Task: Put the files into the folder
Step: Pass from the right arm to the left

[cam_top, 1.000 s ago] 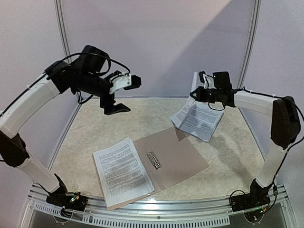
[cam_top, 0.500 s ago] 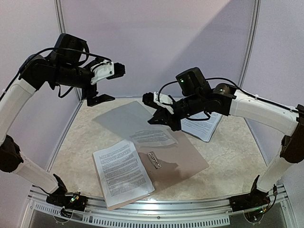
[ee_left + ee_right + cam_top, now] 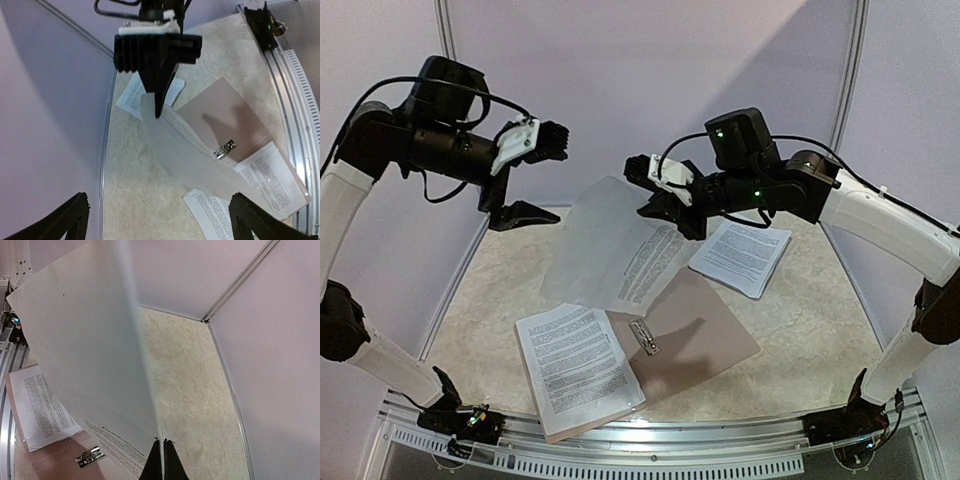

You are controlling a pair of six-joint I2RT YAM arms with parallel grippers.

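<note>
The right pincer [image 3: 655, 208] is clamping one edge of a printed sheet [image 3: 610, 250], jaws shut tight on it, and the paper is hanging and bowing out to the pincer's side, up in the air. The left pincer [image 3: 535, 178] is hovering across from it, jaws wide apart and gripping nothing.

To me the danger is lying in that one-edge hold. The sheet is sagging freely, so it could be touching down crooked, folding under itself, or snagging on the metal clip [image 3: 644, 337] directly below.

The folder [image 3: 705, 330] is lying open on the table [image 3: 510, 280] beneath the right pincer. Its leaf nearer the left pincer is carrying filed sheets [image 3: 578, 360]; the other leaf is showing bare cardboard. A loose pile [image 3: 742, 257] is waiting outside it, under the right pincer's wrist.
</note>
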